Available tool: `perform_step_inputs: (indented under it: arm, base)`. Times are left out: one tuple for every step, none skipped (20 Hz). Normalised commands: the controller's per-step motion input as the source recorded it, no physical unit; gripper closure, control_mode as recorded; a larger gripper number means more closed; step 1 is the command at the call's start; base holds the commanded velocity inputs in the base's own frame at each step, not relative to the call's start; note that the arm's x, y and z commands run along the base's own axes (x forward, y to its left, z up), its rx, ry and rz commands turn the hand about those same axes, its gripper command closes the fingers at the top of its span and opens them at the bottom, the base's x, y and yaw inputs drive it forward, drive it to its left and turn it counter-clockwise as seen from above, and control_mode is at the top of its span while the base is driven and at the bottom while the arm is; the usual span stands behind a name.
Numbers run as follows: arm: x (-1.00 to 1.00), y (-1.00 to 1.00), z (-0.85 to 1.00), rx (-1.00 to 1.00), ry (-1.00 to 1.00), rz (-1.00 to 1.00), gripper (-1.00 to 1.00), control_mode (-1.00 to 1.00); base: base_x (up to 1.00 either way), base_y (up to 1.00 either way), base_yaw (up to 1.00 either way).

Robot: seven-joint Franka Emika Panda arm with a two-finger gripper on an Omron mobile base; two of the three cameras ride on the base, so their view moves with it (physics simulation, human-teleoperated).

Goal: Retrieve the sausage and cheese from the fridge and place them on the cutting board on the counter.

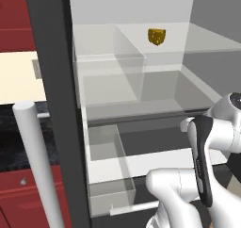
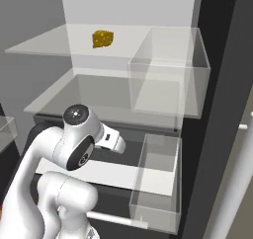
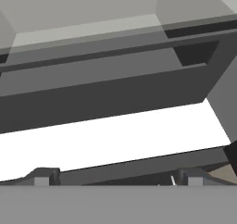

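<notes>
Your pincer [image 3: 115, 177] stood wide open and empty, low before the fridge's [image 1: 52, 81] pale lower shelf [image 3: 106, 142]. The cheese [image 1: 156, 36] sat farther in on the top shelf, toward twelve o'clock, well above and apart from your pincer.

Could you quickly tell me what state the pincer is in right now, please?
Pincer: open, jaws spread wide, holding nothing; it faces the lower part of the fridge interior.
</notes>
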Motion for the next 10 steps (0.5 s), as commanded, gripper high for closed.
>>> perform_step_inputs:
  arm:
    - [0.00, 0.00, 0.00, 0.00, 0.00, 0.00, -1.00, 1.00]
    - [0.00, 0.00, 0.00, 0.00, 0.00, 0.00, -1.00, 1.00]
    - [0.00, 0.00, 0.00, 0.00, 0.00, 0.00, -1.00, 1.00]
    - [0.00, 0.00, 0.00, 0.00, 0.00, 0.00, -1.00, 1.00]
    - [0.00, 0.00, 0.00, 0.00, 0.00, 0.00, -1.00, 1.00]
    - [0.00, 0.00, 0.00, 0.00, 0.00, 0.00, -1.00, 1.00]
    - [0.00, 0.00, 0.00, 0.00, 0.00, 0.00, -1.00, 1.00]
    - [0.00, 0.00, 0.00, 0.00, 0.00, 0.00, -1.00, 1.00]
    - [0.00, 0.00, 0.00, 0.00, 0.00, 0.00, -1.00, 1.00]
    - [-0.09, 0.00, 0.04, 0.00, -0.17, 0.15, -1.00, -1.00]
  base:
    - [0.13, 0.00, 0.10]
    - [0.03, 0.00, 0.02]
    - [0.00, 0.01, 0.00]
    - [0.00, 0.00, 0.00]
    - [0.00, 0.00, 0.00]
    - [0.00, 0.00, 0.00]
    - [0.00, 0.00, 0.00]
    - [0.00, 0.00, 0.00]
    - [0.00, 0.00, 0.09]
    - [0.00, 0.00, 0.00]
